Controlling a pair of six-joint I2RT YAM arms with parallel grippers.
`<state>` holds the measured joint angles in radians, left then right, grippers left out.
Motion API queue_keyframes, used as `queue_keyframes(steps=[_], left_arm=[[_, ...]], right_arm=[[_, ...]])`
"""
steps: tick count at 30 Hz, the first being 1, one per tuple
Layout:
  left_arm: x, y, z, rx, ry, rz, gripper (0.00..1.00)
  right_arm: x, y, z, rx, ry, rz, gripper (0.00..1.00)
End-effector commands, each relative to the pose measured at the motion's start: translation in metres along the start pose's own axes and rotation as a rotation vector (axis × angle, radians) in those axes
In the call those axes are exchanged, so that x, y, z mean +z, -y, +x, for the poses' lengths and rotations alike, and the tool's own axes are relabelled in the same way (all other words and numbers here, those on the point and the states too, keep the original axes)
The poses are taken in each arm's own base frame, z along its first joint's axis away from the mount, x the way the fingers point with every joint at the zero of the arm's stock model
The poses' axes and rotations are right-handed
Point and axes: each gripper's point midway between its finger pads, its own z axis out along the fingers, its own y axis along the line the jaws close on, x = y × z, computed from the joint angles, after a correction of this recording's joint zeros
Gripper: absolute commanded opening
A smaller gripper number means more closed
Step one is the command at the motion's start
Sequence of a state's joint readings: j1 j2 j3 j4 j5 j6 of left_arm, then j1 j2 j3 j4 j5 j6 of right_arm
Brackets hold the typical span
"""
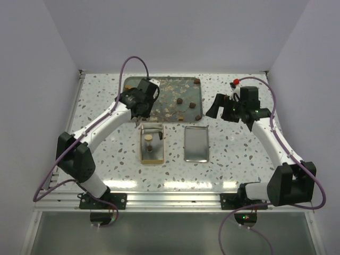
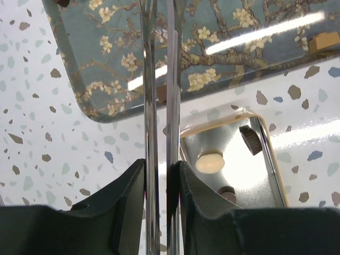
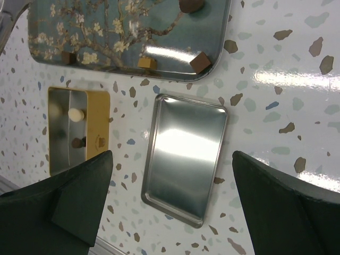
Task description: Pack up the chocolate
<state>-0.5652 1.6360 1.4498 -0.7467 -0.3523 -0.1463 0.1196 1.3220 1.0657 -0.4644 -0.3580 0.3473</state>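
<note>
My left gripper point(image 1: 139, 109) point(image 2: 162, 162) is shut on a pair of shiny metal tongs point(image 2: 150, 79), whose tips hang over the near edge of the floral tray point(image 1: 188, 90) point(image 2: 106, 53). A small brown bit point(image 2: 162, 93) shows between the tong blades; I cannot tell whether it is gripped. The gold tin point(image 1: 142, 151) point(image 2: 271, 154) holds a cream chocolate point(image 2: 210, 161) and two dark ones point(image 2: 251, 139). More chocolate pieces point(image 1: 180, 100) point(image 3: 202, 62) lie on the tray. My right gripper point(image 1: 226, 109) point(image 3: 171, 154) hangs open and empty above the silver lid point(image 1: 196, 144) point(image 3: 186, 154).
The lid lies flat to the right of the tin, both just in front of the tray. Pale printed blossoms are scattered over the tray. White walls close the table at the left, back and right.
</note>
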Motion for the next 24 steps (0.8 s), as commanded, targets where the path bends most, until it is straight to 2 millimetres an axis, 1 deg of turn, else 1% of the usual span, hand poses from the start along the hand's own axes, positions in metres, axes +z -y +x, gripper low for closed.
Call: queue_keyframes(steps=[1, 2, 3, 4, 5, 6, 7, 8, 9, 10, 11, 15, 20, 24], left_arm=[[-0.024, 0.002, 0.006, -0.022, 0.009, 0.027, 0.29], [-0.027, 0.004, 0.015, -0.013, -0.009, 0.031, 0.29], [-0.037, 0.003, 0.015, -0.029, 0.014, 0.041, 0.29], [-0.042, 0.004, 0.017, -0.035, 0.02, 0.053, 0.29], [-0.044, 0.011, 0.026, -0.031, 0.009, 0.081, 0.29], [-0.049, 0.013, 0.029, -0.042, 0.014, 0.092, 0.29], [-0.06, 0.013, 0.031, -0.051, 0.03, 0.111, 0.29], [-0.064, 0.014, 0.037, -0.048, 0.025, 0.119, 0.29], [-0.069, 0.014, 0.04, -0.056, 0.027, 0.122, 0.29], [-0.079, 0.012, 0.039, -0.063, 0.047, 0.13, 0.29], [-0.084, 0.011, 0.044, -0.061, 0.042, 0.132, 0.29], [-0.106, 0.013, 0.048, -0.078, 0.064, 0.181, 0.29], [-0.118, 0.023, 0.073, -0.064, 0.018, 0.22, 0.29], [-0.126, 0.026, 0.093, -0.049, -0.028, 0.227, 0.29]], right_arm=[[-0.009, -0.011, -0.01, -0.024, 0.019, -0.026, 0.98], [-0.009, -0.01, -0.01, -0.024, 0.022, -0.02, 0.98], [-0.009, -0.009, -0.011, -0.028, 0.025, -0.016, 0.98], [-0.009, -0.009, -0.011, -0.028, 0.027, -0.015, 0.98], [-0.009, -0.009, -0.011, -0.029, 0.026, -0.014, 0.98], [-0.008, -0.008, -0.01, -0.028, 0.021, -0.014, 0.98], [-0.008, -0.008, -0.01, -0.028, 0.021, -0.016, 0.98], [-0.008, -0.009, -0.011, -0.03, 0.022, -0.018, 0.98], [-0.008, -0.009, -0.012, -0.03, 0.022, -0.018, 0.97], [-0.008, -0.009, -0.012, -0.03, 0.024, -0.017, 0.98], [-0.008, -0.009, -0.013, -0.032, 0.025, -0.016, 0.98], [-0.007, -0.01, -0.015, -0.03, 0.027, -0.016, 0.98], [-0.01, -0.012, -0.016, -0.025, 0.034, -0.021, 0.98], [-0.011, -0.01, -0.011, -0.024, 0.028, -0.017, 0.98]])
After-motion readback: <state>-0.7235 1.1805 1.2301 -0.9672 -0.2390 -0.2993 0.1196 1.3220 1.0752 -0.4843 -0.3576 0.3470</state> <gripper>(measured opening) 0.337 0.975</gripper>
